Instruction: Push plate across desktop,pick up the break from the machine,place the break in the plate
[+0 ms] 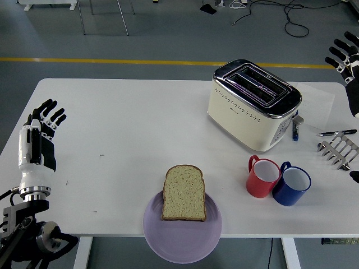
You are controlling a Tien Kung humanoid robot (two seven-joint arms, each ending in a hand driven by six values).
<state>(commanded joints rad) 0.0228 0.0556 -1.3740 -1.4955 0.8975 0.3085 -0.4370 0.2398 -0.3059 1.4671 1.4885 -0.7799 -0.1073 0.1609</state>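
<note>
A slice of bread [184, 193] lies flat on a lilac plate [182, 232] at the table's near edge; the plate overhangs the edge. A cream and chrome toaster [253, 103] stands at the back right with both slots empty. My left hand [38, 140] is raised at the far left edge of the table, fingers spread, holding nothing. My right hand [348, 61] shows only at the right picture edge, fingers spread and empty, well away from the toaster.
A red mug [262, 176] and a blue mug [293, 183] stand side by side right of the plate. A metal rack [339, 151] and a pen [335, 133] lie at the far right. A small blue object [295, 130] lies beside the toaster.
</note>
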